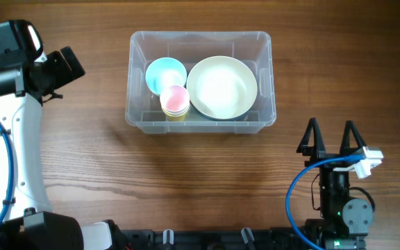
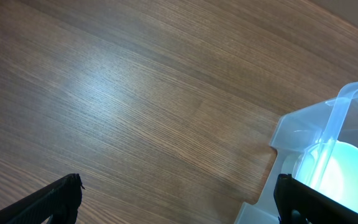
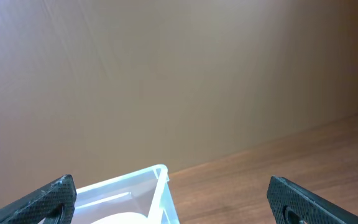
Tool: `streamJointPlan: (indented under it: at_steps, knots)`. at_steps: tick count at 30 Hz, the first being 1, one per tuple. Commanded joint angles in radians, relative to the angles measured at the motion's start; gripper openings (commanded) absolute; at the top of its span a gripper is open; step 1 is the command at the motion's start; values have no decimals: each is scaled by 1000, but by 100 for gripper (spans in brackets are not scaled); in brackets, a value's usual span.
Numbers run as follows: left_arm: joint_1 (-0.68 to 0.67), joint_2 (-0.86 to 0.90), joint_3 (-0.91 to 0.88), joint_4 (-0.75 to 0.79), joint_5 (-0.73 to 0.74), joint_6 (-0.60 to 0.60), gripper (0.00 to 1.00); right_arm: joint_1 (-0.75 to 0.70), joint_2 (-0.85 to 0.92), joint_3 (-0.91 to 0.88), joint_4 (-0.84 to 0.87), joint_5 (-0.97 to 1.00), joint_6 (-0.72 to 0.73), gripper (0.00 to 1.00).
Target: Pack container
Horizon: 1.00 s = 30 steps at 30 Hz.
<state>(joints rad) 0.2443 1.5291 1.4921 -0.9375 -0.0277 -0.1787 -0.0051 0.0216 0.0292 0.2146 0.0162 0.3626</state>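
Observation:
The clear container [image 1: 266, 76] stands at the back middle of the table. Inside it are a large cream bowl [image 1: 222, 87], a light blue bowl [image 1: 165, 73] and a pink cup [image 1: 176, 98] stacked on a yellow one. My left gripper [image 1: 68, 64] is open and empty, off to the container's left. In the left wrist view the gripper [image 2: 179, 202] has the container's corner [image 2: 291, 134] and the blue bowl [image 2: 340, 168] by its right finger. My right gripper [image 1: 332, 139] is open and empty, in front of the container's right end. In the right wrist view the gripper [image 3: 173, 199] faces the container's rim [image 3: 123, 186].
The table [image 1: 200, 180] is bare brown wood around the container. The left arm's white link [image 1: 16, 153] runs along the left edge. The right arm's wrist with a blue cable [image 1: 339, 208] sits at the front right.

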Motion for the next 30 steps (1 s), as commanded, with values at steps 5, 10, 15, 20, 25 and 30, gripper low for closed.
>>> streamJointPlan:
  at_steps: [5,10,15,20,25,30]
  knots:
    - [3,-14,16,2,12,-13,100,6,-18,-24,-36,-64,-50,100]
    - [3,-14,16,2,12,-13,100,6,-18,-24,-113,-70,-75,100]
    - [3,-14,16,2,12,-13,100,6,-18,-24,-212,-86,-77,100]
    - [3,-14,16,2,12,-13,100,6,-18,-24,-212,-88,-101,100]
    - [3,-14,16,2,12,-13,100,6,-18,-24,-212,-85,-98,100]
    - [3,-14,16,2,12,-13,100,6,-18,-24,-212,-85,-99,100]
